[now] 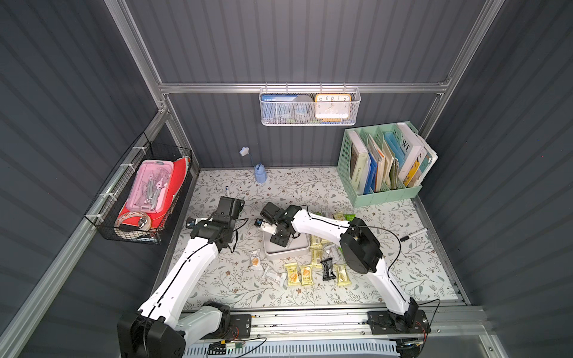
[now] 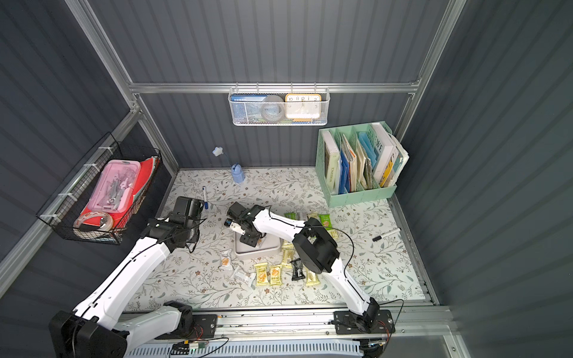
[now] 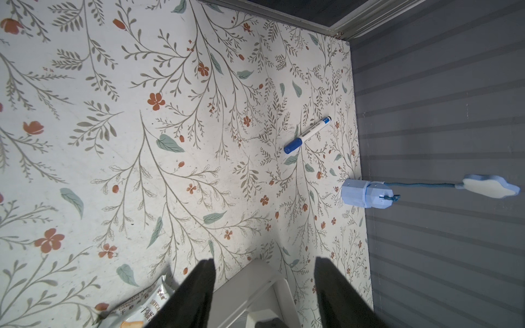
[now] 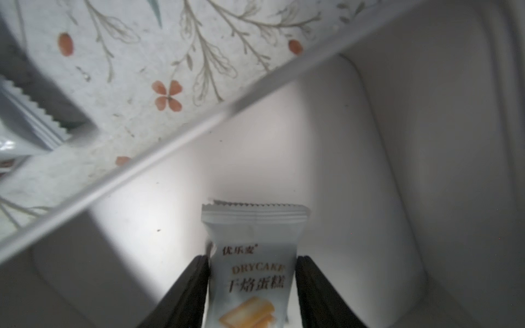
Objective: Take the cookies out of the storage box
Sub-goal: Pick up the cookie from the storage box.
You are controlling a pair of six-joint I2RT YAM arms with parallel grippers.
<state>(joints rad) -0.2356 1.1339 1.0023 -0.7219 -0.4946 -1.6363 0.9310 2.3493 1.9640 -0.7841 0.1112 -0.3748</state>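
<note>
The storage box [image 1: 286, 254] is a shallow white tray in the middle of the floral mat, seen in both top views [image 2: 257, 252]. My right gripper [image 4: 251, 259] reaches down into it [image 1: 280, 241]. Its fingers press both sides of a white cookie packet [image 4: 252, 241] printed with a tan biscuit. Other cookies lie outside on the mat: white [image 1: 255, 258], pale yellow [image 1: 293, 274], black [image 1: 328, 269], green [image 1: 347, 217]. My left gripper [image 3: 264, 259] hangs open above the mat, left of the box [image 1: 230, 207], holding nothing.
A mint file holder [image 1: 384, 161] fills the back right corner. A wire basket with a pink case [image 1: 139, 198] hangs on the left wall. A blue marker [image 3: 308, 135] and small blue lamp [image 1: 260, 175] sit at the back; a black marker [image 1: 414, 234] lies right.
</note>
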